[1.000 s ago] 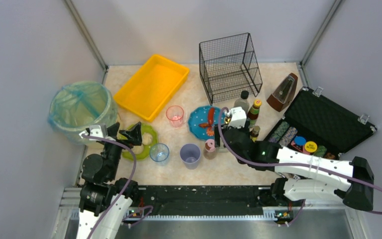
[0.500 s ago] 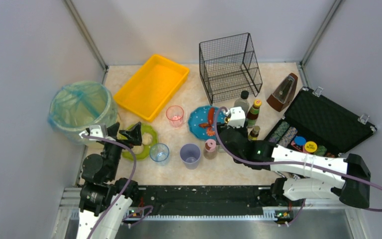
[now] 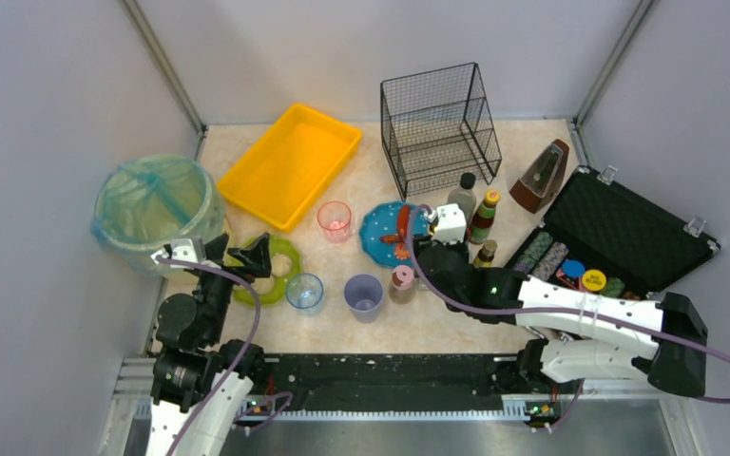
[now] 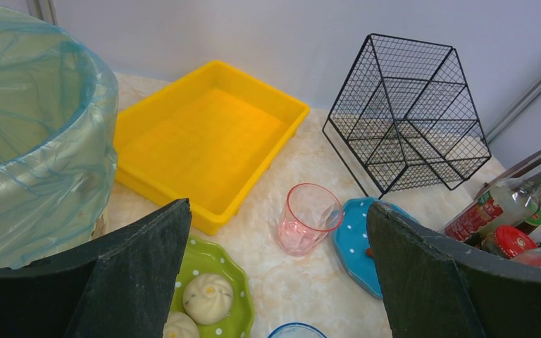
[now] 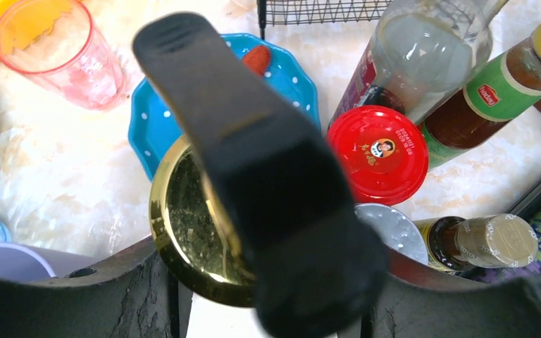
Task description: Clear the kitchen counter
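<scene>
The beige marbled kitchen counter (image 3: 456, 323) holds many items. My right gripper (image 3: 428, 242) is beside the blue dotted plate (image 3: 385, 233). In the right wrist view it (image 5: 268, 282) is shut on a gold-rimmed round cup with a black handle (image 5: 190, 218), not yet lifted. My left gripper (image 3: 247, 256) is open and empty over the green plate (image 3: 285, 256). The left wrist view shows two buns (image 4: 208, 296) on that plate (image 4: 243, 303). A pink cup (image 3: 335, 220), a clear blue cup (image 3: 304, 291) and a purple cup (image 3: 364, 295) stand between the arms.
A yellow tray (image 3: 290, 163) and a wire basket (image 3: 437, 123) stand at the back. A bagged bin (image 3: 152, 204) is at the left. Bottles (image 3: 483, 214), a red-lidded jar (image 5: 382, 153), a metronome (image 3: 542, 176) and an open black case (image 3: 627, 233) crowd the right.
My right gripper has closed on the gold cup. The left arm has not moved.
</scene>
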{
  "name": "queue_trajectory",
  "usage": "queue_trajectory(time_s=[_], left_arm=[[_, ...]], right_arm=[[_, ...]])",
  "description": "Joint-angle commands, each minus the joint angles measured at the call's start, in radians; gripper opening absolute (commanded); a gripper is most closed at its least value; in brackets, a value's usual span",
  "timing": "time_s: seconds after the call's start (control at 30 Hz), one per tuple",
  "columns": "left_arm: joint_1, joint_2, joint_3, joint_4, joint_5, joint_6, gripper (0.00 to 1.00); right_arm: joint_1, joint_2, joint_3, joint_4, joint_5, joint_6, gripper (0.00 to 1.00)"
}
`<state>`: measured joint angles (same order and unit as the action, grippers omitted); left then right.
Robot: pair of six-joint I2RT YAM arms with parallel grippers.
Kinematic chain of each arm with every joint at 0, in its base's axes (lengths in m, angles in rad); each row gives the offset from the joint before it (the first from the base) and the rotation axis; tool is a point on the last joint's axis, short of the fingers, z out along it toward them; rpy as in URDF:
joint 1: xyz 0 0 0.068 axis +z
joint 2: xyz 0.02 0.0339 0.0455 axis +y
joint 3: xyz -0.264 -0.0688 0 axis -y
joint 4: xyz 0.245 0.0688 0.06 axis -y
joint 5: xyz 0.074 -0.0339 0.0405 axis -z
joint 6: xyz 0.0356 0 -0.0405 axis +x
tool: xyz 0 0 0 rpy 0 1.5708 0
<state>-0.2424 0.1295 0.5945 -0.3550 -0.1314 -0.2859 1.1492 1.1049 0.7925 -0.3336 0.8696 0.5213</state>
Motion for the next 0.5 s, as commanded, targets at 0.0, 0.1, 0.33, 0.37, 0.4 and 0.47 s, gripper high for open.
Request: queue_trajectory(time_s=[0.0, 0.1, 0.33, 0.37, 0.4, 0.47], left_arm=[[0.005, 0.003, 0.01, 0.022, -0.01, 0.011, 0.99], [0.005, 0.002, 0.009, 0.022, -0.011, 0.011, 0.99], [0.005, -0.002, 0.009, 0.02, -0.01, 0.011, 0.99], [0.005, -0.003, 0.01, 0.021, -0.01, 0.01, 0.99], [0.005, -0.003, 0.009, 0.02, -0.01, 0.011, 0.99], [0.005, -0.002, 0.009, 0.02, -0.009, 0.011, 0.99]], right_arm=[[0.012, -0.051, 0.04, 0.047, -0.065, -0.066, 0.16], [0.012, -0.077, 0.068, 0.043, -0.094, -0.109, 0.0], [0.012, -0.1, 0.162, 0.016, -0.129, -0.188, 0.0], [0.012, -0.1, 0.176, 0.016, -0.129, -0.201, 0.0], [0.012, -0.1, 0.191, 0.015, -0.129, -0.215, 0.0], [0.012, -0.097, 0.23, 0.015, -0.135, -0.247, 0.0]])
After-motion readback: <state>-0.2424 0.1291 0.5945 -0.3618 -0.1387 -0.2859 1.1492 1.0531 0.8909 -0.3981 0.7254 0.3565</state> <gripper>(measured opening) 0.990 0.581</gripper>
